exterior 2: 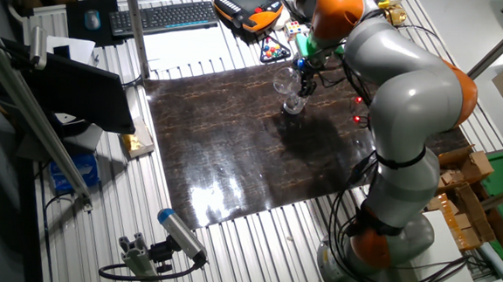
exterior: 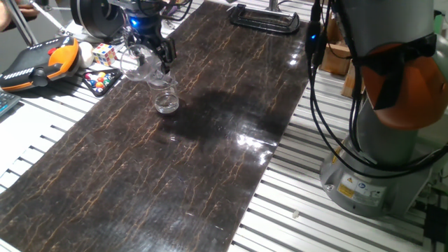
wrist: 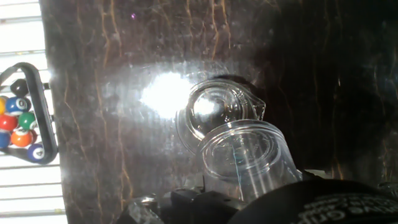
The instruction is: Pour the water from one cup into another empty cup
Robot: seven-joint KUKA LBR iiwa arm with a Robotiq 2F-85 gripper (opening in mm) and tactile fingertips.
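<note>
In one fixed view, the end effector was clamped on the larger cup, which hung tilted above the smaller cup; the smaller one stood upright on the dark desk. In the other fixed view, the grey and orange arm reached over the desk's far side, both cups beneath its hand (detail too small). In the hand view, the larger cup's open mouth overlapped the smaller cup's rim; the water could not be made out, and racked billiard balls lay left.
</note>
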